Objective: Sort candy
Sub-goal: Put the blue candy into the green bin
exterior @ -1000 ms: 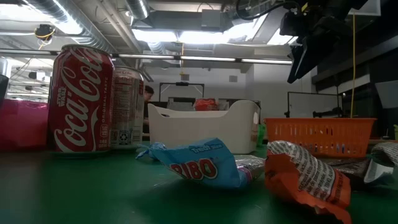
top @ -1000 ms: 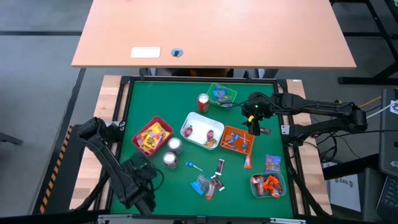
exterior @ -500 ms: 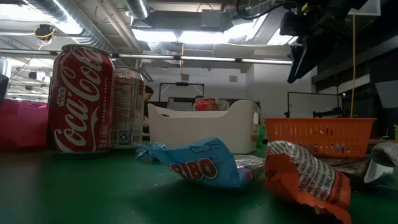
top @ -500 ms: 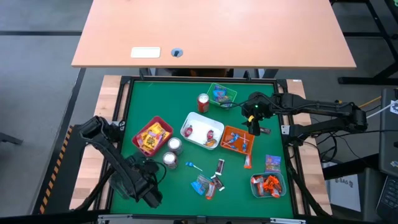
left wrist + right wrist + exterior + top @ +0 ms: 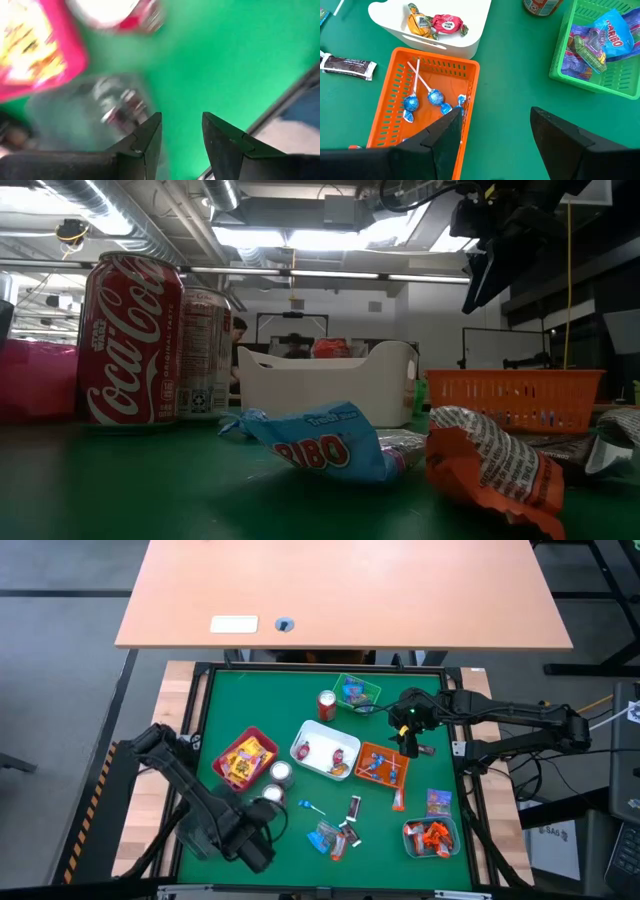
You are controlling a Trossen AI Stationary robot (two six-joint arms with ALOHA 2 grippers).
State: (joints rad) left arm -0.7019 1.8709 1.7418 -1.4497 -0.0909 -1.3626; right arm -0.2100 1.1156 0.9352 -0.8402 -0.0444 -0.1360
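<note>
Loose candy lies on the green table: a blue-stick lollipop point(image 5: 312, 807), a dark bar point(image 5: 354, 806), a blue packet point(image 5: 322, 835) and an orange packet point(image 5: 398, 802). My left gripper point(image 5: 181, 120) hangs open over bare green near the front left, pointing down, just on the near side of a silver can point(image 5: 273, 798). My right gripper point(image 5: 495, 112) stands open above the table beside the orange tray point(image 5: 420, 95) of lollipops, with the green tray point(image 5: 600, 55) of packets farther off. Neither gripper holds anything.
A pink tray point(image 5: 245, 758) with yellow packets, a white tray point(image 5: 325, 750), a clear tray point(image 5: 432, 837) of orange pieces and a purple-blue packet point(image 5: 438, 802) lie around. A red can point(image 5: 327, 705) and another silver can point(image 5: 281, 773) stand on the table.
My left gripper has gone toward the table's right edge along the near side, rising a little, and now hangs close to the nearer silver can. The candy and trays have kept their places.
</note>
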